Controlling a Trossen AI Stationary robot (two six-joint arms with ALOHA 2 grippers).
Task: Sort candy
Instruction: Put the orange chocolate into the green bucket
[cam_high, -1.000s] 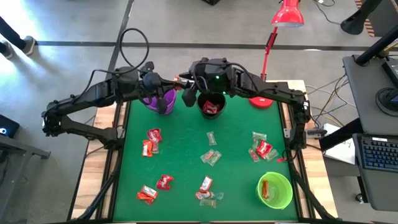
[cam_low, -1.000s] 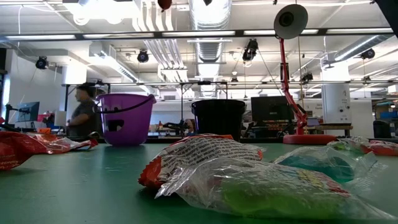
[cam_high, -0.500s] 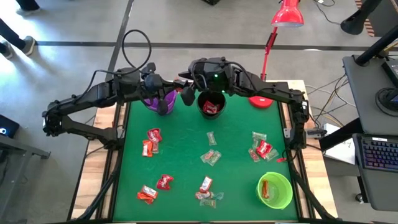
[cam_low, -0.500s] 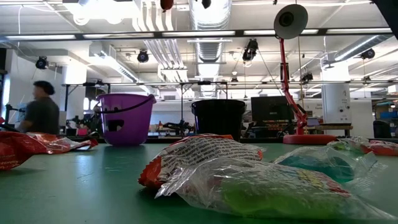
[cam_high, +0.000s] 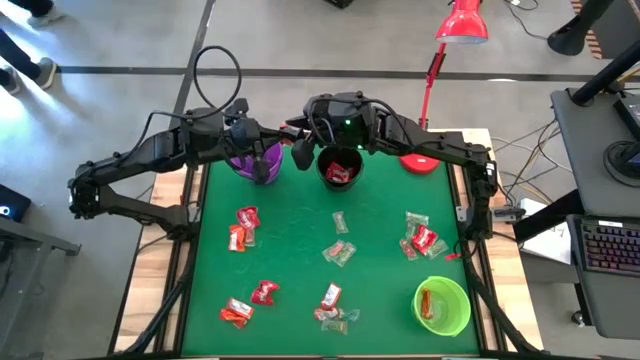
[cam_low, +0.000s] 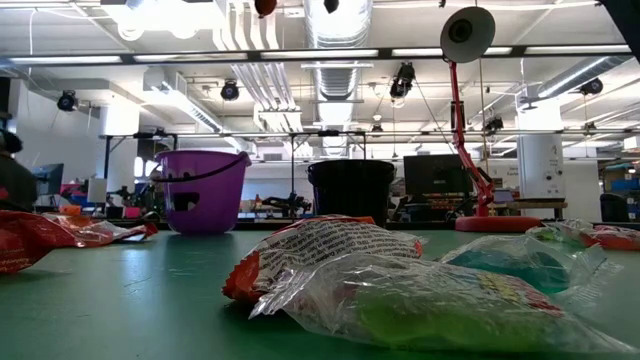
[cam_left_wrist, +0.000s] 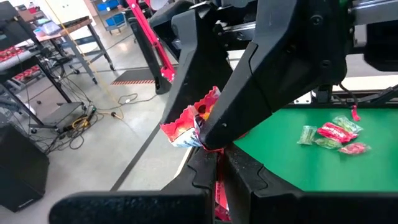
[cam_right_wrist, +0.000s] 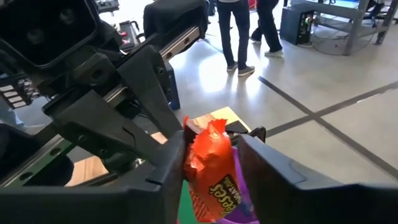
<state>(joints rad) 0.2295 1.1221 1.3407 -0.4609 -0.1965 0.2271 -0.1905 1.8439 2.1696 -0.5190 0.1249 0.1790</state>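
Hands meet above the purple cup (cam_high: 258, 165): left hand (cam_high: 283, 130) clamped together on an orange-red candy (cam_right_wrist: 211, 171), right hand (cam_right_wrist: 211, 165) flanking that candy. Remaining candy (cam_high: 340, 252) lies scattered across the worktop (cam_high: 300, 250).

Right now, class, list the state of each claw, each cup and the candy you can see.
Left claw: shut on an orange-red candy, by the purple cup.
Right claw: at the same candy, grip unclear.
Purple cup: upright.
Black cup: upright, red candy inside.
Green cup: upright, candy inside.
Loose candy: scattered on the green mat.
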